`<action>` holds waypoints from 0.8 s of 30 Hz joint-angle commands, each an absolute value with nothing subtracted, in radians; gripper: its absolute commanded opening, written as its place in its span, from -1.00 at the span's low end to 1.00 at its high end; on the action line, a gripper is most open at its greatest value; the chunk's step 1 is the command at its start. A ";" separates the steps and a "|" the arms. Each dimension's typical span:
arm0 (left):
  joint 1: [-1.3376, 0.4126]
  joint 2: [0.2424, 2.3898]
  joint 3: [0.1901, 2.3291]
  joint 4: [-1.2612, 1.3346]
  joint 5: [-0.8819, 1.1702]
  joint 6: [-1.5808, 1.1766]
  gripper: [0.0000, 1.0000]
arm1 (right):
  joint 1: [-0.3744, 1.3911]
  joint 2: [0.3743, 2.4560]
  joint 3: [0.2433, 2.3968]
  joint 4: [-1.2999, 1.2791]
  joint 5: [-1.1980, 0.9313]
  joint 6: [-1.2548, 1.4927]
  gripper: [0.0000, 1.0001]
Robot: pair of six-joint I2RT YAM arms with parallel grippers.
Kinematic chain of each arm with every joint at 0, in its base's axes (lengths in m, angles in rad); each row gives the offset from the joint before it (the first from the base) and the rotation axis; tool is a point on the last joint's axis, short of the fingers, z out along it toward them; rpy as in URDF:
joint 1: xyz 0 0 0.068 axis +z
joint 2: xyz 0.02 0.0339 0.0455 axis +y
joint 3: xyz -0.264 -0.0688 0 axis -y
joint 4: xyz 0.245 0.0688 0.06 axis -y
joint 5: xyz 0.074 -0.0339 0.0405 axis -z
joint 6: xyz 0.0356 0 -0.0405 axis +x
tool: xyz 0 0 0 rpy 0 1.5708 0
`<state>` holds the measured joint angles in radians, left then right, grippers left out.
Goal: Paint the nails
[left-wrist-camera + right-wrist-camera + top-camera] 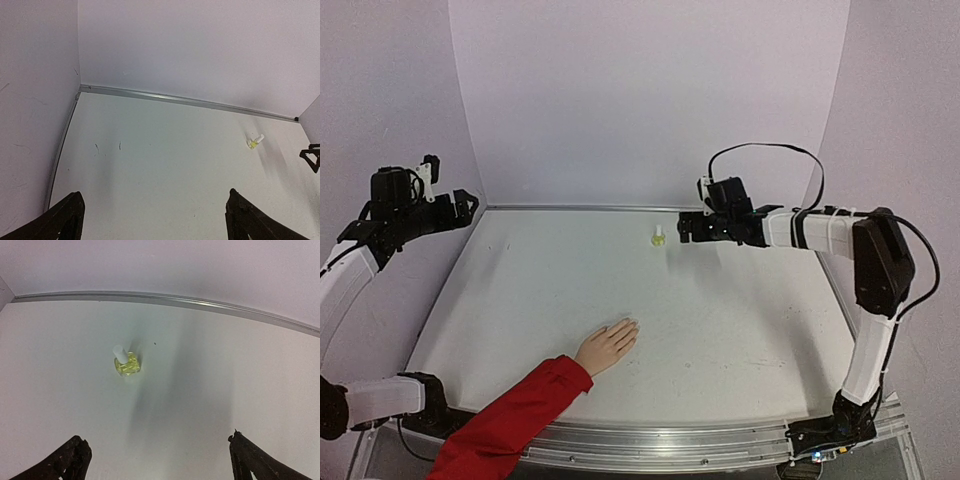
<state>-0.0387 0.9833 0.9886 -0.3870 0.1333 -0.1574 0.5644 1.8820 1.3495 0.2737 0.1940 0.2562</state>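
Observation:
A peach-coloured hand (608, 346) with a red sleeve (515, 415) lies flat on the white table near the front, fingers together and pointing to the back right. Its nails (631, 325) are at the fingertips, too small to make out singly. A small yellow-green bottle (659, 237) with a white cap stands upright near the back wall; the right wrist view has the bottle (127, 363) ahead and left of the jaws. My right gripper (684, 228) hovers just right of it, open and empty (156, 440). My left gripper (468, 203) hangs over the back left corner, open and empty (155, 200).
Pale walls enclose the table on three sides, with a metal rail (190, 101) along the back edge. The bottle (255, 143) shows far right in the left wrist view. A metal strip (670, 440) runs along the table's front edge.

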 commanded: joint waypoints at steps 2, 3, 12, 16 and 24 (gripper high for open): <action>-0.029 0.972 1.035 -0.425 0.172 -0.153 0.99 | 0.595 2.035 1.541 0.279 0.126 0.285 0.97; -0.029 0.973 1.036 -0.429 0.177 -0.149 0.99 | 0.598 2.065 1.571 0.273 0.120 0.286 0.97; -0.025 0.966 1.024 -0.440 0.180 -0.129 0.99 | 0.609 2.277 1.812 0.222 0.116 0.297 0.93; -0.024 0.965 1.021 -0.439 0.187 -0.126 0.99 | 0.610 2.365 1.928 0.178 0.175 0.302 0.78; -0.024 0.964 1.018 -0.438 0.191 -0.120 0.99 | 0.608 2.512 2.131 0.122 0.253 0.303 0.45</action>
<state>-0.0315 0.9825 0.9890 -0.4549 0.1677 -0.1356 0.6056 2.4634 2.0327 0.1650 0.1852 0.2955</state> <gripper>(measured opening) 0.994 0.761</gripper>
